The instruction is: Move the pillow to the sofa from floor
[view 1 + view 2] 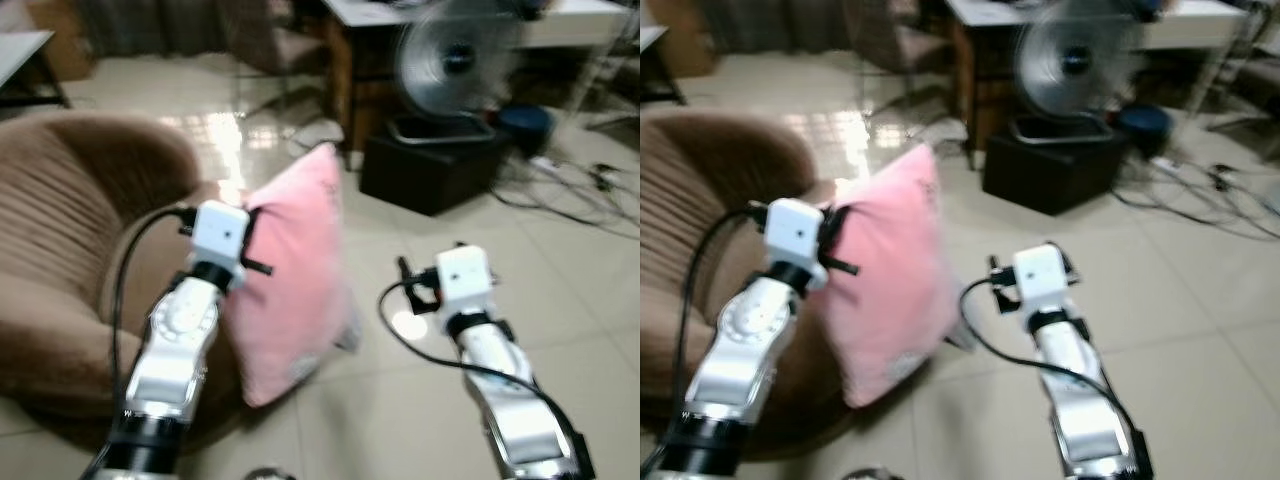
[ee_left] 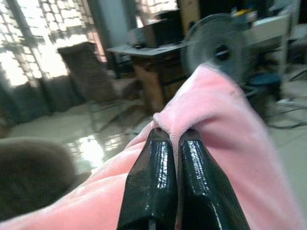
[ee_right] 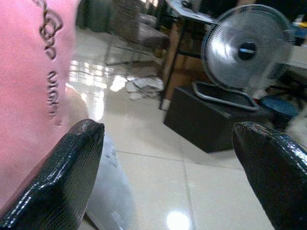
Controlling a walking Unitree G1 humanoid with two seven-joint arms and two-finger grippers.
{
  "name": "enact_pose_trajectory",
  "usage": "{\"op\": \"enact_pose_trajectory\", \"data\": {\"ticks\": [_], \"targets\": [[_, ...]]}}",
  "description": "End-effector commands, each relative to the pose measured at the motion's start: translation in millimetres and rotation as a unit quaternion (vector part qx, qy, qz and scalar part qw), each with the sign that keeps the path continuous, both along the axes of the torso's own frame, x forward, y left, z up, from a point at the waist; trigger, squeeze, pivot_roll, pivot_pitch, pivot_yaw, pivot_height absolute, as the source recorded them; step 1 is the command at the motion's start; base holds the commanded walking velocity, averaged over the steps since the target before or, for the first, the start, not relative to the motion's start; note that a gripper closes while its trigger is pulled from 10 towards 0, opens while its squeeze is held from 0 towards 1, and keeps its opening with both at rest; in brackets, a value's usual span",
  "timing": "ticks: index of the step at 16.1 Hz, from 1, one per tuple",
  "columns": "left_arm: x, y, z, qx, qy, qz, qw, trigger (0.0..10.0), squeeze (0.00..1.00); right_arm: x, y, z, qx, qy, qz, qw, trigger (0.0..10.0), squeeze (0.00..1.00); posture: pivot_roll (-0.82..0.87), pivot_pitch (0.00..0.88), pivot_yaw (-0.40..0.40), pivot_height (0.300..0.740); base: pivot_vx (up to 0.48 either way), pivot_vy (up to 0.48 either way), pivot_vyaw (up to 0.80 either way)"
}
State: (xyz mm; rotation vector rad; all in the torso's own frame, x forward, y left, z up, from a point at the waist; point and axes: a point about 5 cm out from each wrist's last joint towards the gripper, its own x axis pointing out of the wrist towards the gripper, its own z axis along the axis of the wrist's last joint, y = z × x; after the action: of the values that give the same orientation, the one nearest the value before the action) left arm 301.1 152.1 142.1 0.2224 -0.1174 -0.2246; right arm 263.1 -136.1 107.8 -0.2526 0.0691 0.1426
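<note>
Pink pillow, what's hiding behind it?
Behind the pink pillow, pinched by the left hand, sits the brown sofa. The pillow covers part of the sofa's edge and the floor beneath.

The pillow hangs in front of the sofa, which lies to its left. The left gripper pinches the pillow's edge; the right gripper is just right of it. Behind, a fan seems to rest on a box beside a desk.
</note>
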Motion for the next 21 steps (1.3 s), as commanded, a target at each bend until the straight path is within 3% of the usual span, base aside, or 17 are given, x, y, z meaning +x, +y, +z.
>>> {"op": "enact_pose_trajectory", "data": {"ticks": [1,6,8,13,15,16,18,21], "targets": [[2.2,-8.0,11,-0.003,-0.025,-0.010,1.000,10.0,0.00,-2.0,-7.9,-1,-0.009,0.001,-0.010,1.000,10.0,0.00,-0.04,0.011,0.063,0.740,0.379,0.000,0.80],[2.3,-7.1,10,-0.002,-0.023,-0.006,1.000,10.0,0.00,-4.7,-1.0,-4,-0.010,0.011,0.010,1.000,10.0,0.00,-0.04,0.014,0.058,0.740,0.370,0.000,0.80],[4.0,-7.7,9,-0.009,-0.015,-0.004,1.000,10.0,0.00,-6.4,1.6,-5,0.006,0.015,0.020,1.000,10.0,0.00,-0.03,0.017,0.055,0.740,0.172,0.000,0.00],[28.9,-29.6,-5,-0.008,0.044,-0.044,0.998,10.0,0.00,-6.3,4.8,-4,0.011,0.012,0.037,0.999,10.0,0.00,-0.03,0.022,0.057,0.740,0.000,0.000,0.00],[44.7,-44.9,-11,0.013,0.071,-0.058,0.996,10.0,0.00,-7.6,6.0,-4,0.015,0.012,0.055,0.998,10.0,0.00,-0.04,0.032,0.068,0.740,0.000,0.000,0.00],[52.4,-51.9,-13,0.013,0.080,-0.053,0.995,10.0,0.00,-8.4,7.5,-5,0.013,0.016,0.075,0.997,10.0,0.00,-0.04,0.035,0.072,0.740,0.000,0.000,0.00],[67.4,-65.7,-14,0.063,0.076,-0.023,0.995,10.0,0.00,-17.4,8.7,-11,0.009,0.042,0.121,0.992,10.0,0.00,-0.07,0.051,0.088,0.740,0.000,0.000,0.00],[77.7,-69.1,-13,0.045,0.100,0.021,0.994,10.0,0.00,-22.2,8.8,-12,-0.003,0.046,0.136,0.990,10.0,0.00,-0.08,0.064,0.095,0.740,0.000,0.000,0.00]]}}
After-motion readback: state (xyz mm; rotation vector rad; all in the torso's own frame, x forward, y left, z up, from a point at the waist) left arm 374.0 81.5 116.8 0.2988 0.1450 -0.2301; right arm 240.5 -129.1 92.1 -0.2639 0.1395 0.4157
